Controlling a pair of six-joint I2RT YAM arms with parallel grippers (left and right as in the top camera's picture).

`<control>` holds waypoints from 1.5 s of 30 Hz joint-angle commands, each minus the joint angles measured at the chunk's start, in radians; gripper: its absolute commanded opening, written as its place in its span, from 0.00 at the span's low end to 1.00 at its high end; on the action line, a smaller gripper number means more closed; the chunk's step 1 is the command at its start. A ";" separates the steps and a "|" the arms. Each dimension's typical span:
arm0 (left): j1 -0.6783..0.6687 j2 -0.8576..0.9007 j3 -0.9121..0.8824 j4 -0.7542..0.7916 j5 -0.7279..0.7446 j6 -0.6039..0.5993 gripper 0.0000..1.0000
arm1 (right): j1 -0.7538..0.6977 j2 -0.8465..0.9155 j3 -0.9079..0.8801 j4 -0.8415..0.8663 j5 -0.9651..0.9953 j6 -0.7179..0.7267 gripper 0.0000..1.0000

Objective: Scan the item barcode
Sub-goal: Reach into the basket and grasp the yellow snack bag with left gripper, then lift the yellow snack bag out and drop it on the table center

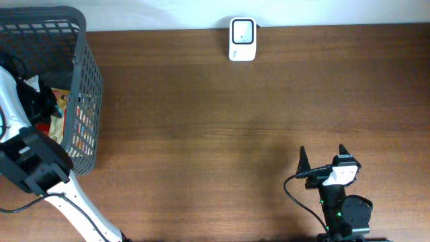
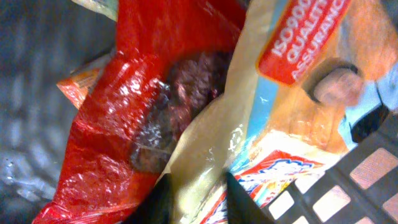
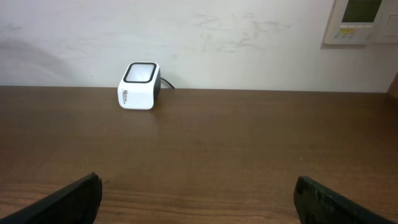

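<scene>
The left gripper [image 2: 196,186] was down inside the grey mesh basket [image 1: 87,81] at the far left of the table [image 1: 201,121]. Its dark fingers [image 2: 158,202] stood close together, with a fold of a cream packet [image 2: 205,143] pinched between them. On that packet, up and to the right of the jaws, a red label [image 2: 298,37] carried white capitals reading "ISO900", then "QUALITY" and "ASSURANCE". More red and blue print lower on the packet was too blurred to read. Touching the packet on its left lay a shiny red wrapper [image 2: 124,124] with a dark picture on it and no legible writing. The right gripper [image 1: 322,149] rested at the near right of the table with its jaws spread wide and nothing between them. The white scanner [image 1: 242,30] stood at the far edge, near the middle, well apart from the basket; the small mark on its side could not be read.
</scene>
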 commanded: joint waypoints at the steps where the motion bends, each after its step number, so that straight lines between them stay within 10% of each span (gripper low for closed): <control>1: 0.002 0.042 0.007 -0.014 0.015 0.005 0.10 | 0.006 -0.002 -0.005 -0.007 0.009 0.011 0.98; 29: 0.002 -0.388 0.762 -0.057 0.003 -0.132 0.00 | 0.006 -0.002 -0.005 -0.007 0.009 0.011 0.98; 39: -0.133 -0.577 0.765 -0.010 0.564 -0.147 0.00 | 0.006 -0.002 -0.005 -0.007 0.009 0.011 0.98; 45: -0.394 -0.529 0.709 -0.097 0.566 -0.134 0.00 | 0.006 -0.002 -0.005 -0.007 0.009 0.011 0.98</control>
